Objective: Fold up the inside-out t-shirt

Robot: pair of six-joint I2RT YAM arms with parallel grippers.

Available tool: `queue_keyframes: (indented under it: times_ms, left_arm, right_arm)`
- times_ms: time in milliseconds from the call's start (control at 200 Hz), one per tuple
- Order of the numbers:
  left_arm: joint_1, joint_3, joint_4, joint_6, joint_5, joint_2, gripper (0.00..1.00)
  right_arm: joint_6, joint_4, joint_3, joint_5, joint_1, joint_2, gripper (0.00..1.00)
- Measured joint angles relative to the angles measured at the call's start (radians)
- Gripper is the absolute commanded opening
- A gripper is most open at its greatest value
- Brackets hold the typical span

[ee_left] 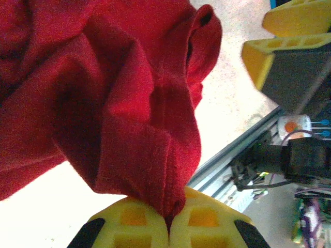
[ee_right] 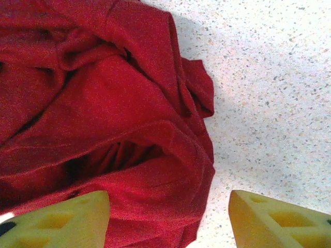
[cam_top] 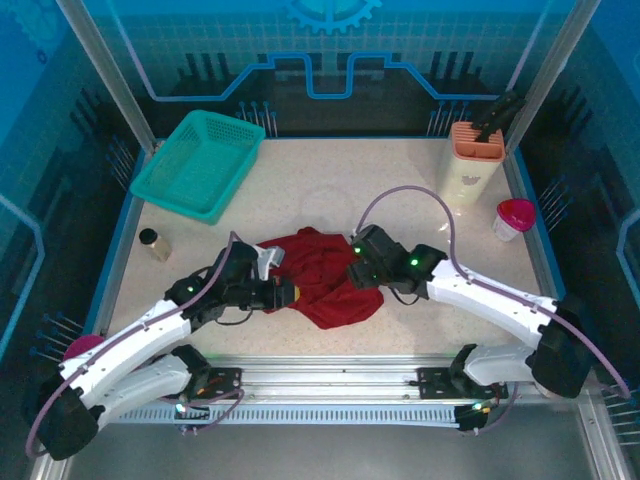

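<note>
I saw the t-shirt lying crumpled on the table, near the front edge and between the two arms. My left gripper was clamped tight on a fold of the red cloth. My right gripper stood apart above the shirt's rumpled edge, pinching nothing.

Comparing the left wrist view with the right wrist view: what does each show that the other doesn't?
Left wrist: the left claw shut on a pinched fold of the dark red soft cloth t-shirt, plus a metal rail. Right wrist: the right claw, open, its fingers straddling the shirt's bunched edge. Both: the crumpled shirt on the pale speckled table.
</note>
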Motion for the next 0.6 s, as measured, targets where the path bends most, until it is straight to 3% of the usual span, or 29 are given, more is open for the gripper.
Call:
queue_keyframes:
  times_ms: [380, 600]
  left_arm:
    - [0.008, -0.111, 0.137, -0.141, 0.052, -0.098, 0.00]
    - [0.033, -0.163, 0.159, -0.211, 0.058, -0.202, 0.00]
  right_arm:
    - [0.033, 0.098, 0.057, 0.288, 0.019, 0.273, 0.65]
    - [0.198, 0.043, 0.209, 0.438, 0.020, 0.371, 0.59]
